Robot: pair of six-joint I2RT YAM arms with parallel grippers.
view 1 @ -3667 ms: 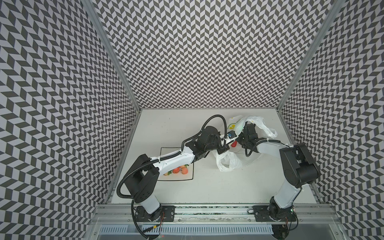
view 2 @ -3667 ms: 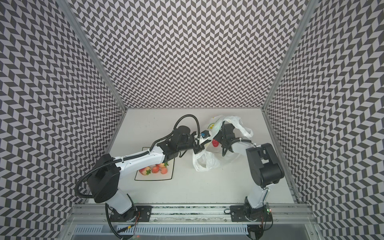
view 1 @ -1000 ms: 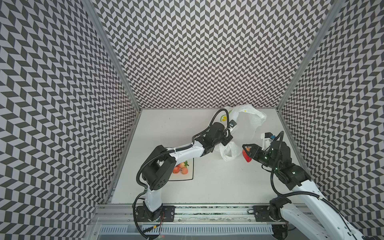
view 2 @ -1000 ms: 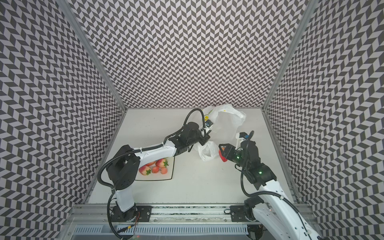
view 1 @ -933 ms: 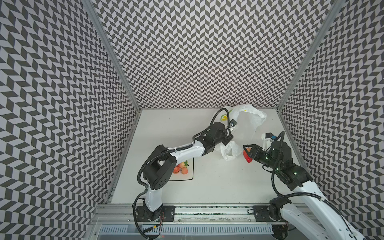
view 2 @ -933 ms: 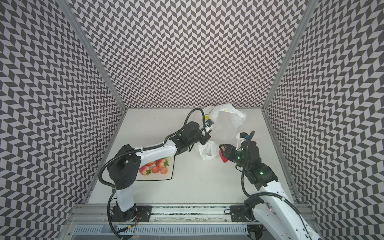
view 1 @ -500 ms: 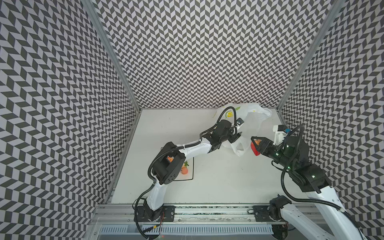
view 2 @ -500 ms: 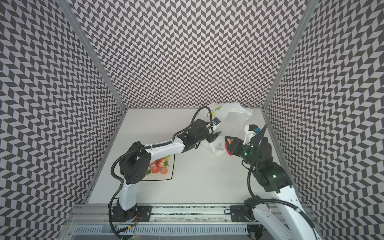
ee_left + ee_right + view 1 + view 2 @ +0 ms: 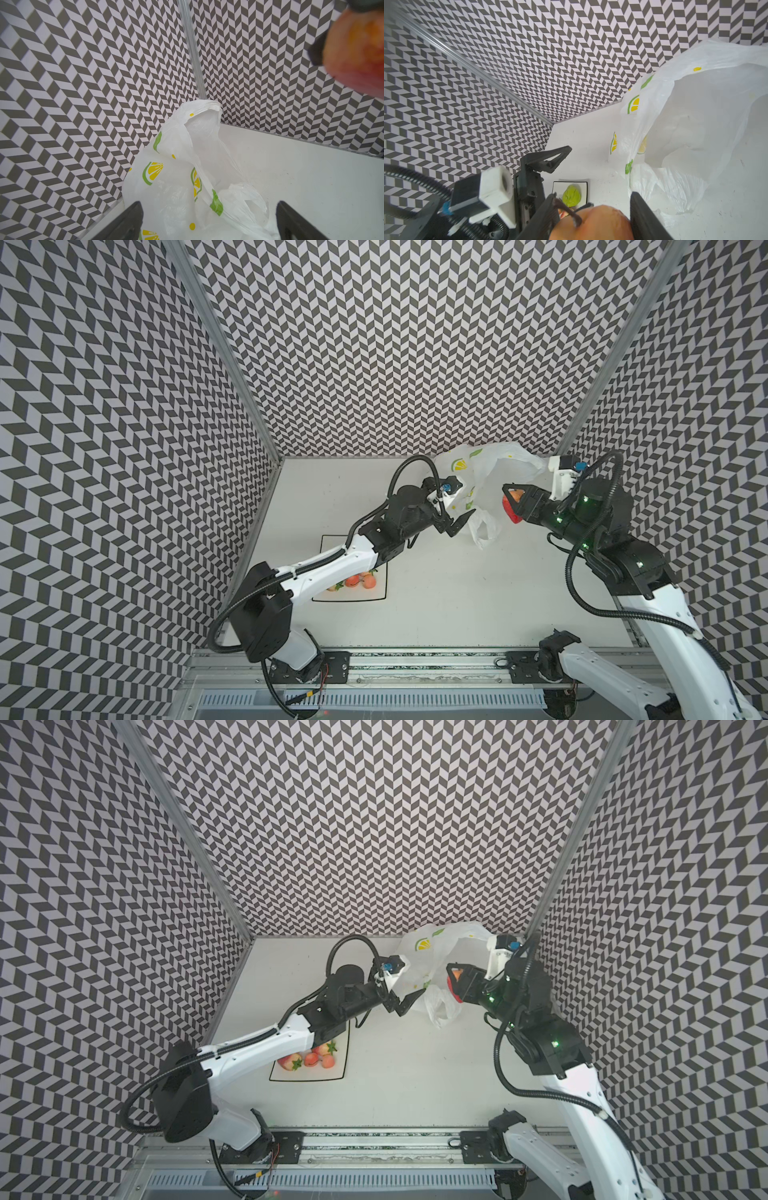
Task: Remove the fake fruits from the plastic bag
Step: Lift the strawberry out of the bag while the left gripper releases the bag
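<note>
The white plastic bag (image 9: pixel 486 472) (image 9: pixel 432 957) with lemon prints lies crumpled at the back right corner, its mouth open in the right wrist view (image 9: pixel 695 124). My left gripper (image 9: pixel 459 522) (image 9: pixel 410 1002) stands open just left of the bag's handle loop. In the left wrist view its fingers flank the bag (image 9: pixel 187 176) without gripping it. My right gripper (image 9: pixel 510 504) (image 9: pixel 454 982) is shut on an orange-pink stemmed fruit (image 9: pixel 596 224), held above the table to the right of the bag. Several fake fruits (image 9: pixel 357 580) (image 9: pixel 311 1058) lie on the plate.
The square black-rimmed white plate (image 9: pixel 384 572) (image 9: pixel 345 1052) sits front left, partly under my left arm; a light-green fruit (image 9: pixel 571 196) lies on it. Patterned walls close the back and both sides. The bag leans against the back wall.
My left gripper has opened and let go of the bag. My right arm and the bag shifted toward the back right. The right gripper kept the orange-pink fruit.
</note>
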